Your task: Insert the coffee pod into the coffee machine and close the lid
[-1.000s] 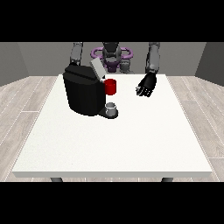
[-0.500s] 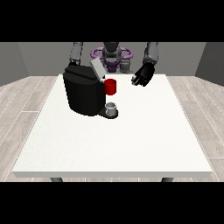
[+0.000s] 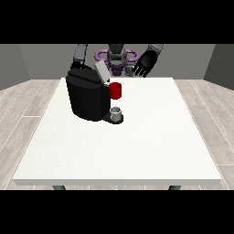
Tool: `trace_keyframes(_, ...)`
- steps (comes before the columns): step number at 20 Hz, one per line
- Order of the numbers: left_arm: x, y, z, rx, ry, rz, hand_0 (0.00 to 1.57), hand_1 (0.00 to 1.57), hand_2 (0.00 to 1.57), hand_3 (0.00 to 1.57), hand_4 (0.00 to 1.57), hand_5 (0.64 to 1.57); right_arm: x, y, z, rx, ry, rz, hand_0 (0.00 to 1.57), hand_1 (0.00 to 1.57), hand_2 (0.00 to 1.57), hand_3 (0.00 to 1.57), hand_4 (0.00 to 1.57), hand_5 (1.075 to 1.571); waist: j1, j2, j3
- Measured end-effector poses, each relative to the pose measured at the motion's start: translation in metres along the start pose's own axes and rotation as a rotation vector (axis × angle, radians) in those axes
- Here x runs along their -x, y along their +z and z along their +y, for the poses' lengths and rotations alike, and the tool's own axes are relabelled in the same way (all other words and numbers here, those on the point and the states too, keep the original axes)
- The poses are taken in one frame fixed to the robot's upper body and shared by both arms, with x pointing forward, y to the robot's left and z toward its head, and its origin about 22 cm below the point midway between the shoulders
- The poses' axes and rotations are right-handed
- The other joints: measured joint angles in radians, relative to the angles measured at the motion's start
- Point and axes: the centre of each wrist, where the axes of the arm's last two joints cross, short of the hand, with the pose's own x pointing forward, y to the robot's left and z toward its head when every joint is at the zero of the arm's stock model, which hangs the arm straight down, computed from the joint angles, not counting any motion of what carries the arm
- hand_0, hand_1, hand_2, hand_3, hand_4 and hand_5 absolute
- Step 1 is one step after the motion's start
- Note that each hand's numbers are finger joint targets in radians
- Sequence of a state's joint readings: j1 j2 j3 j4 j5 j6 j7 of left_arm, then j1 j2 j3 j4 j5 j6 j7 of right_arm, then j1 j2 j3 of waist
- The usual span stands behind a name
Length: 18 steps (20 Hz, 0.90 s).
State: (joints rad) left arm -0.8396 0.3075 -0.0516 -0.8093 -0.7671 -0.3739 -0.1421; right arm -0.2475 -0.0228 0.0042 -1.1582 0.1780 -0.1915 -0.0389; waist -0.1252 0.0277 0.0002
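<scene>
A black coffee machine (image 3: pixel 87 98) stands on the far-left part of the white table (image 3: pixel 137 146), and everything here is placed against it. Its body is a rounded, matte black block, taller than it is wide, with a smooth curved top. From that top a flat, pale grey lid (image 3: pixel 101 71) rises at a slant, its long axis running up and away toward the robot, so the lid stands open. A red thing at the machine (image 3: pixel 115 90), short and cylindrical with a glossy look, sits at the machine's front-right face, just below the lid. Beneath it, on a dark round base that juts from the machine's foot, is a small grey thing (image 3: pixel 117 112), cup-like and upright (whether it is the pod cannot be told).

The table top is plain, smooth and lightly speckled, with square corners.

The hand at the view's right (image 3: pixel 142 65) hangs in the air to the upper right of the machine, beyond the lid and apart from it, over the table's far edge. It is black, its fingers spread and pointing down and toward the machine, holding nothing. The grey forearm behind it slants up to the right.

The other hand is partly hidden behind the machine; only its grey arm (image 3: pixel 80 54) and part of the black hand show above the machine's top.
</scene>
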Motion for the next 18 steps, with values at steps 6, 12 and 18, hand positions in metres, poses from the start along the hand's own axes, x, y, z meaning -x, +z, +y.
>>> trace_keyframes(6,-0.015,0.0,0.05,-0.071,0.033,-0.003,1.22,1.22,1.27,1.29,0.51,1.571,-0.018,-0.009,-0.007,-0.008,-0.001,-0.073,0.0,0.0,0.0,0.0,0.0,1.571,-0.049,0.04,-0.0001)
trace_keyframes(12,-0.029,0.005,0.097,-0.149,0.071,0.006,1.22,1.22,1.27,1.26,0.47,1.571,-0.041,-0.015,-0.005,-0.012,0.001,-0.131,0.0,0.0,0.0,0.0,0.04,1.571,-0.106,0.084,0.0)
trace_keyframes(18,-0.045,0.009,0.128,-0.2,0.041,0.003,1.22,1.22,1.29,1.24,0.48,1.571,-0.068,-0.029,-0.017,0.013,-0.01,-0.178,0.0,0.0,0.0,0.0,0.0,1.571,-0.13,0.139,-0.0001)
